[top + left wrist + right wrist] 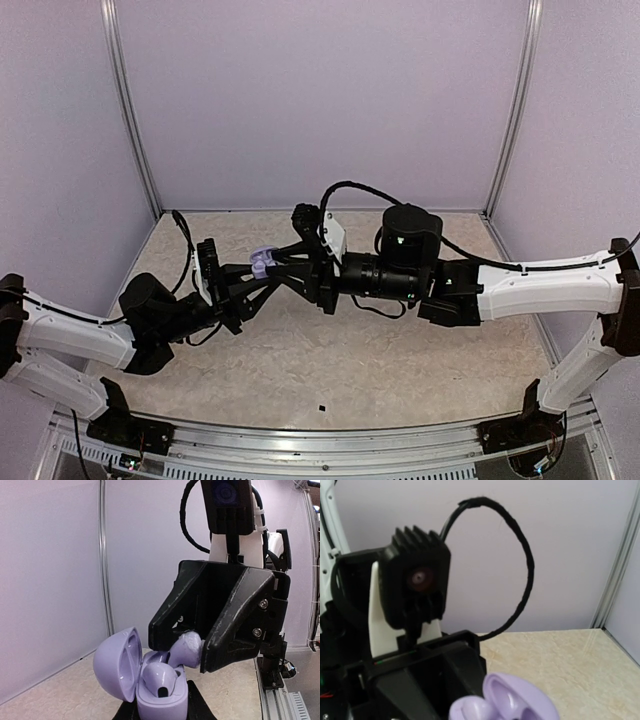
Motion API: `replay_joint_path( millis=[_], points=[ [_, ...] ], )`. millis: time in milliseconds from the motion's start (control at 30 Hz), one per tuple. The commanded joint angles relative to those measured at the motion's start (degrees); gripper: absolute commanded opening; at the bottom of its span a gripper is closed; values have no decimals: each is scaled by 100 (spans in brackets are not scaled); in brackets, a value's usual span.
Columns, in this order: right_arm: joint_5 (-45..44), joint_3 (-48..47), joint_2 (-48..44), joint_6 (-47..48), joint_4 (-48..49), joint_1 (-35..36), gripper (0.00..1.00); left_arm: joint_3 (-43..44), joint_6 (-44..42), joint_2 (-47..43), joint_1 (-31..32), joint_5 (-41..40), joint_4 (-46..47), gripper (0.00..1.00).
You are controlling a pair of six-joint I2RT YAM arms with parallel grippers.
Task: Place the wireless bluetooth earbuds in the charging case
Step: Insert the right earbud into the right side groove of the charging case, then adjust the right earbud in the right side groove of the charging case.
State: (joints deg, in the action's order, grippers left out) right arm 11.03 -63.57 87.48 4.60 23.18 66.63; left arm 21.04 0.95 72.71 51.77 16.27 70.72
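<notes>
One earbud [187, 647] is between the fingers of my right gripper [185, 656], touching the open charging case [162, 700]. I cannot tell if they pinch it or only stand around it. A second earbud [160, 677] sits in its well. My left gripper [252, 275] is closed on the case, over the table [350, 370].
</notes>
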Motion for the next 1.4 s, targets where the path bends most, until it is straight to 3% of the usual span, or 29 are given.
replay_joint_path(
  millis=[0, 133, 667, 1367],
  points=[
    [-124, 108, -156, 56, -177, 69, 32, -3, -16, -110, -18, 109, 197, 3],
    [-202, 108, -269, 105, -200, 68, 41, -11, -16, -108, -18, 135, 169, 3],
    [-451, 62, -599, 375, -556, 69, 58, 23, -24, -91, -18, 168, 115, 3],
    [-1050, -120, -354, 202, -639, 61, 60, 111, -77, -29, 44, 214, -18, 3]
  ],
)
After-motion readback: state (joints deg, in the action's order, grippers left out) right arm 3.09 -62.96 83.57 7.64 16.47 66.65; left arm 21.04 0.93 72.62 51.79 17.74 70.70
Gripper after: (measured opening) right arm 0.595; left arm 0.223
